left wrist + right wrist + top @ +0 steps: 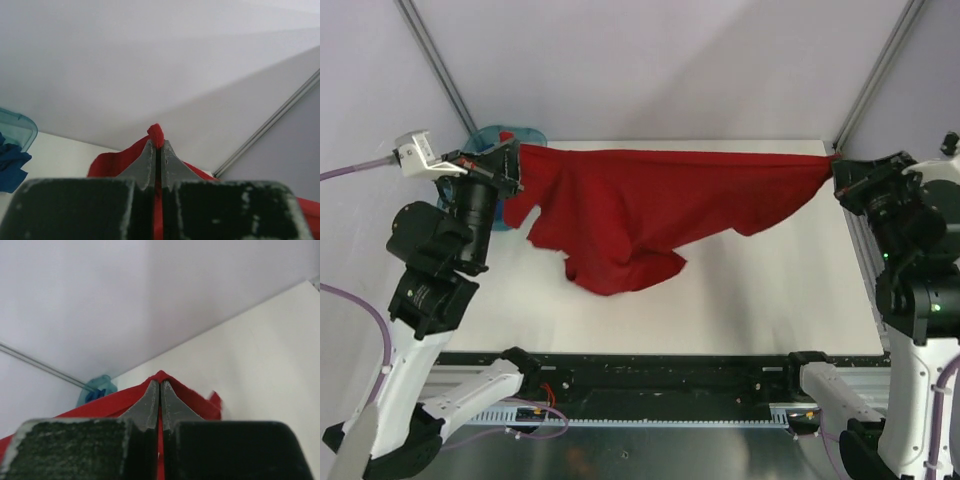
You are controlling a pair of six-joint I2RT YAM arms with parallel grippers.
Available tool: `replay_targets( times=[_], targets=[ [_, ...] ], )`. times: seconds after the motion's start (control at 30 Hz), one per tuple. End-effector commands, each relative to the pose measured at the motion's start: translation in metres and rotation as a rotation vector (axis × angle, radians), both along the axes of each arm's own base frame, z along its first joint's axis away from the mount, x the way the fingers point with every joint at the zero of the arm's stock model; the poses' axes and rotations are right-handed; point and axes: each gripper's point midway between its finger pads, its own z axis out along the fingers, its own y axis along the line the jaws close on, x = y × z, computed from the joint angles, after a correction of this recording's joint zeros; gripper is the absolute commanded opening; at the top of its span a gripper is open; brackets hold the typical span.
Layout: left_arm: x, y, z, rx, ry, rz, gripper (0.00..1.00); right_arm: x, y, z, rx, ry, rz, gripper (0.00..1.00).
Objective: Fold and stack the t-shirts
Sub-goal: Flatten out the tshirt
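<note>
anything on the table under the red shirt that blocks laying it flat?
Nothing visible. The red t-shirt hangs stretched between left gripper and right gripper over white table; only the teal tub sits at the far-left corner.

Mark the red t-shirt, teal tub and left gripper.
red t-shirt [630, 210]: top external view, middle of the stretched cloth.
teal tub [16, 131]: left wrist view, its translucent corner wall.
left gripper [157, 146]: left wrist view, between the shut fingertips.
</note>
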Motion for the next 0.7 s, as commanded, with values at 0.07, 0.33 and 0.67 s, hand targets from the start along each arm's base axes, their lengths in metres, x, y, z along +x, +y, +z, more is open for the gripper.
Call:
replay_targets(
  times=[0.07, 0.33, 0.67],
  targets=[
    [-0.004, 0.014, 0.012, 0.017, -0.032, 0.055, 0.00, -0.011, -0.018, 0.034, -0.025, -0.065, -0.087, 0.00],
    [0.076, -0.015, -0.043, 0.068, 0.141, 0.073, 0.00, 0.076, -0.012, -0.029, -0.016, 0.059, -0.064, 0.00],
    [0.186, -0.037, 0.076, 0.067, -0.107, 0.006, 0.00, 0.188, -0.025, 0.018, 0.034, -0.091, -0.098, 0.00]
  ],
)
